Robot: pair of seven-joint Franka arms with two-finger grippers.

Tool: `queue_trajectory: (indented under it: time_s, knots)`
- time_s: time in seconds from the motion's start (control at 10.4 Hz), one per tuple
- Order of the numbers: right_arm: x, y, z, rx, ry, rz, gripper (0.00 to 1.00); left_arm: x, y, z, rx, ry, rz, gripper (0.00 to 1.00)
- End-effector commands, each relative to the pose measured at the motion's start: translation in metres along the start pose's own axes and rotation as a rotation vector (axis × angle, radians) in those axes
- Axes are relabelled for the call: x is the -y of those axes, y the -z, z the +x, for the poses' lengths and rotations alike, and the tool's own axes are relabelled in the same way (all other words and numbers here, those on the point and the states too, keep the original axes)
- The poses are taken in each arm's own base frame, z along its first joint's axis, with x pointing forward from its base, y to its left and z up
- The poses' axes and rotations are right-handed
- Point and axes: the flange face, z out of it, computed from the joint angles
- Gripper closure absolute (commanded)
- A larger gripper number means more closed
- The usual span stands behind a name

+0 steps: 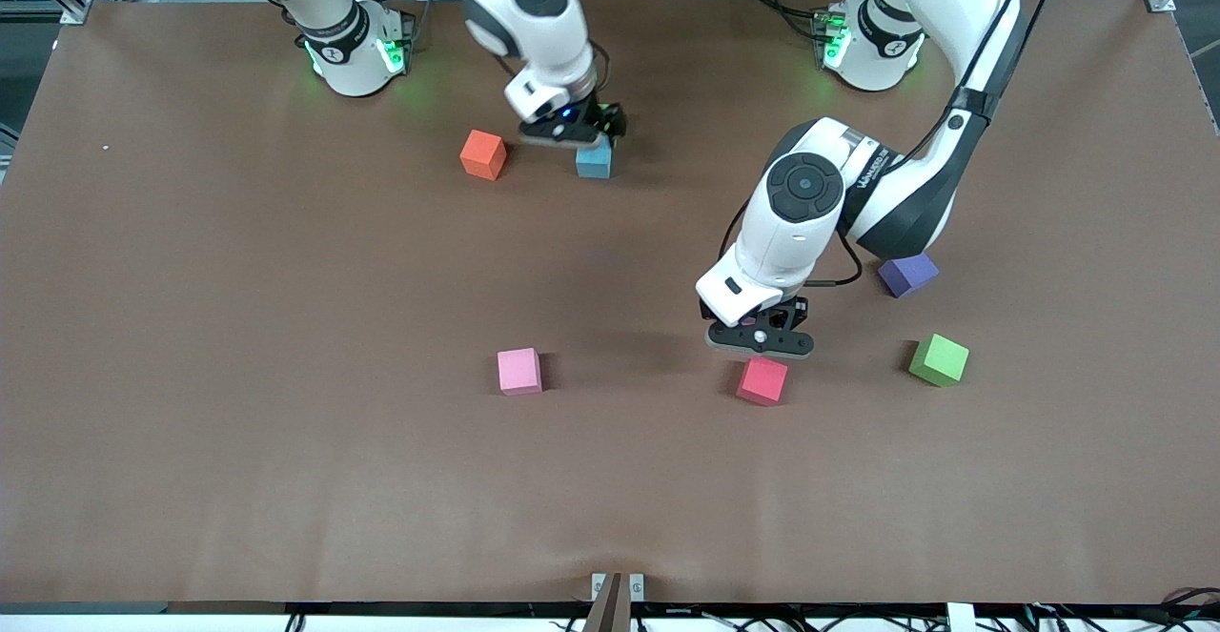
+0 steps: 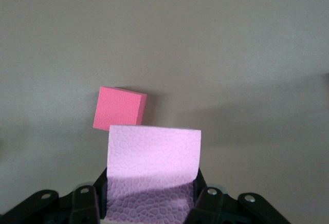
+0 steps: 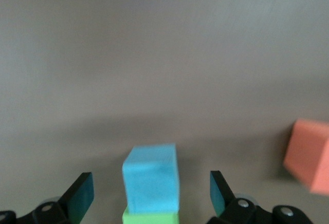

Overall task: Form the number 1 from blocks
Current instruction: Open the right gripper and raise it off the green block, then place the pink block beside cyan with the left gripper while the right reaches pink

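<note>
My left gripper [image 1: 760, 341] is shut on a pale pink block [image 2: 154, 154], which fills the space between its fingers in the left wrist view [image 2: 152, 183]. It hangs high over a red block [image 1: 762, 380] [image 2: 119, 108] lying on the table. My right gripper [image 1: 570, 136] [image 3: 150, 183] is open. Its fingers are well above a light blue block [image 1: 593, 161] [image 3: 151, 183]. A green block [image 3: 151, 218] sits against the blue one, under the gripper. A second pink block [image 1: 519, 371] lies toward the right arm's end.
An orange block [image 1: 483, 154] [image 3: 308, 154] lies beside the blue one toward the right arm's end. Another green block [image 1: 939, 359] and a purple block [image 1: 907, 274] lie toward the left arm's end, the purple one partly under the left arm.
</note>
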Motion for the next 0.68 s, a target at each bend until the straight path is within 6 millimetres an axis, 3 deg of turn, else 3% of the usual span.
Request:
queue_trajectory:
  time_s: [0.0, 0.1, 0.29, 0.48, 0.58]
  knots:
    - [-0.029, 0.033, 0.089, 0.003, 0.053, -0.003, 0.0, -0.013, 0.009, -0.006, 0.003, -0.009, -0.032, 1.0]
    - [-0.04, 0.042, 0.13, -0.018, 0.103, 0.012, 0.0, -0.02, 0.011, -0.009, 0.011, 0.009, -0.05, 1.0]
    - [-0.033, 0.039, 0.195, -0.042, 0.155, 0.008, 0.0, -0.04, 0.011, -0.018, 0.022, 0.04, -0.067, 1.0]
    - [-0.024, 0.035, 0.251, -0.068, 0.19, -0.008, 0.0, -0.081, 0.005, -0.038, 0.042, 0.103, -0.074, 1.0]
    - [-0.03, 0.036, 0.28, -0.1, 0.209, -0.019, 0.0, -0.106, -0.003, -0.053, 0.059, 0.133, -0.069, 1.0]
